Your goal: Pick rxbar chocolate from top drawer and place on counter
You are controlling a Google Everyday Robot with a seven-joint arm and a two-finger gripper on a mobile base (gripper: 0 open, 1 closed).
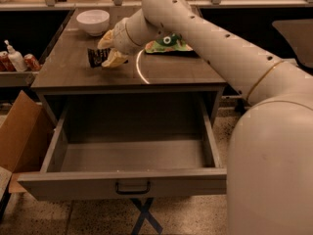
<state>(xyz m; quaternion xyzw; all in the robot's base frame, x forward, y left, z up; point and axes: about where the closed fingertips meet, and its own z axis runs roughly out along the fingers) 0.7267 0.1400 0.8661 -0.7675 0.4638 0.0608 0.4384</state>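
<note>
My gripper (105, 52) reaches over the left part of the counter (166, 75) and is opening around the rxbar chocolate (95, 57), a small black-wrapped bar between the pale fingers (114, 58) just above the wood surface. The bar sticks out to the left of the gripper. The top drawer (122, 182) stands pulled fully open below the counter, and its inside shows no objects. Its dark handle sits at the centre of the front panel.
A white bowl (93, 21) stands at the counter's back left. A green snack bag (168, 44) lies behind my arm at mid-counter. A cardboard box (17, 131) stands left of the drawer. Bottles (14, 58) sit on a shelf at far left.
</note>
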